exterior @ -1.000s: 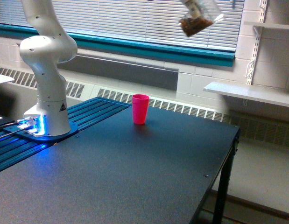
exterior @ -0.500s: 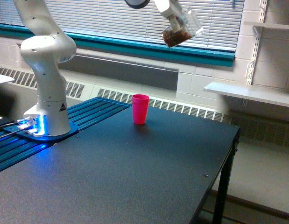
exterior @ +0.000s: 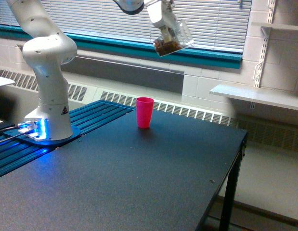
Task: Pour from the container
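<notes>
High above the table hangs the container (exterior: 172, 40), a small clear plastic cup with brown granular bits in its lower end. It is tilted, its mouth toward the upper right of the exterior view. My gripper (exterior: 164, 28) is shut on it from above and to the left. An opaque pink cup (exterior: 144, 112) stands upright on the black table (exterior: 139, 183), well below the container and slightly to its left.
The white arm base (exterior: 47, 108) stands on a blue slatted platform (exterior: 57, 139) at the exterior view's left. Window blinds and a teal sill run behind. White wall shelves (exterior: 254, 96) hang at the right. The table's edge (exterior: 226, 187) drops off at the right.
The gripper and the container have moved toward the exterior view's left, from the top right to a spot nearly over the pink cup. The pink cup has stayed put.
</notes>
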`<state>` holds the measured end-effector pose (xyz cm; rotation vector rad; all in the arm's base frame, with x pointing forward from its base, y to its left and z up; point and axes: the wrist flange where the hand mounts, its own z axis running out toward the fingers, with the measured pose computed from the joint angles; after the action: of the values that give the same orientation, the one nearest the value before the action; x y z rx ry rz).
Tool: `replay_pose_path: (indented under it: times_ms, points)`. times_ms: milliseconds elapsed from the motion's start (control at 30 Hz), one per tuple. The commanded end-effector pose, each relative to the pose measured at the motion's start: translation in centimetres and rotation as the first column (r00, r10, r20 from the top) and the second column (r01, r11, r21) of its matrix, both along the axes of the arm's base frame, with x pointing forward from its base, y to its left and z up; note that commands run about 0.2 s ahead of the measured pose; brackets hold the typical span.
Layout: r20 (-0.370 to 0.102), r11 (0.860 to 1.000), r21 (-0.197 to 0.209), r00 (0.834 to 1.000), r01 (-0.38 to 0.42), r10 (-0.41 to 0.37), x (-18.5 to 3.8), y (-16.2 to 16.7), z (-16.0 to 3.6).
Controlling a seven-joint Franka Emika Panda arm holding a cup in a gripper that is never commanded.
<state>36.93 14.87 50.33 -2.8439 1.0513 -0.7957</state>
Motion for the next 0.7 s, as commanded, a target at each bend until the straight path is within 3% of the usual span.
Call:
replay_pose_path:
  times_ms: [33,700]
  points:
    - [-0.024,1.0,0.007,1.0,0.005,-0.005,-2.4,1.5,-0.9]
    - [-0.138,1.0,0.028,0.99,-0.013,0.017,-7.7,4.8,-6.0]
